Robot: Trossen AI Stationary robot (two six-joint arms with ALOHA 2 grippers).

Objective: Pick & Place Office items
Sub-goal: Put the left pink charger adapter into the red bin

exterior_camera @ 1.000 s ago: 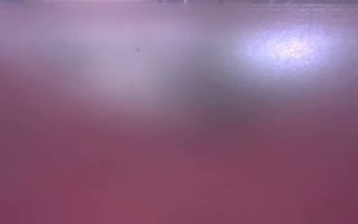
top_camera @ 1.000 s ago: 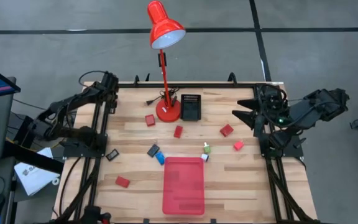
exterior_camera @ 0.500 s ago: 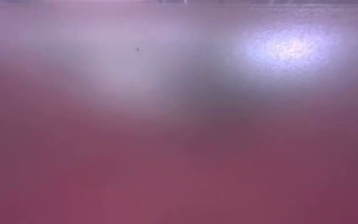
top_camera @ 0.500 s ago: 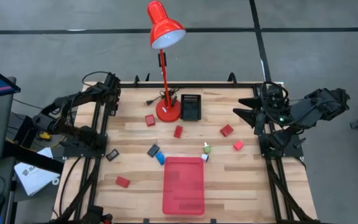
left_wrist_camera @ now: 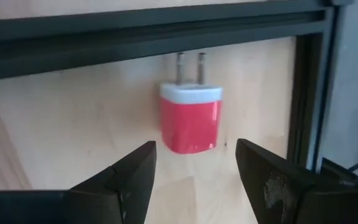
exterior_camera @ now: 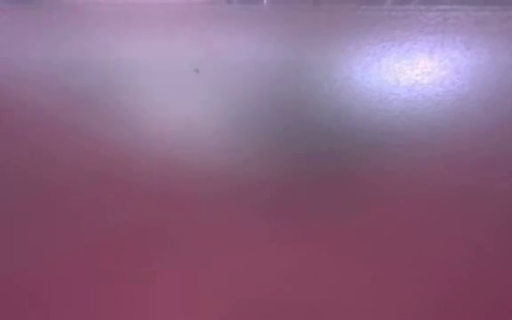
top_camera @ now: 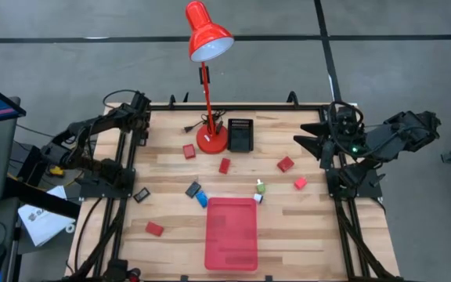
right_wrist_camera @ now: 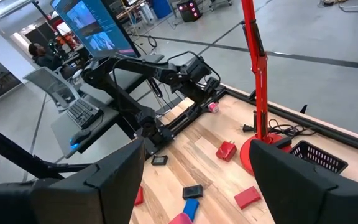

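Observation:
A red charger plug (left_wrist_camera: 191,121) with a white top and two metal prongs lies flat on the wooden table at its far left corner; it also shows in the right wrist view (right_wrist_camera: 213,107). My left gripper (left_wrist_camera: 194,149) is open above it, a finger on either side, touching nothing; in the high view it (top_camera: 139,110) stands over that corner. Red blocks (top_camera: 189,151) (top_camera: 286,164) (top_camera: 155,229), a blue piece (top_camera: 201,199), black pieces (top_camera: 193,189) and a white-green piece (top_camera: 260,186) lie scattered on the table. My right gripper (top_camera: 297,135) is open and empty at the far right.
A red desk lamp (top_camera: 211,139) and a black basket (top_camera: 240,135) stand at the far middle. A flat red tray (top_camera: 231,233) lies at the near middle. Black frame rails (top_camera: 124,196) run along both table sides. The low view shows only a blurred pinkish surface.
My left arm's rear links have shifted a little, while its gripper has stayed over the far left corner. The pieces on the table have not moved.

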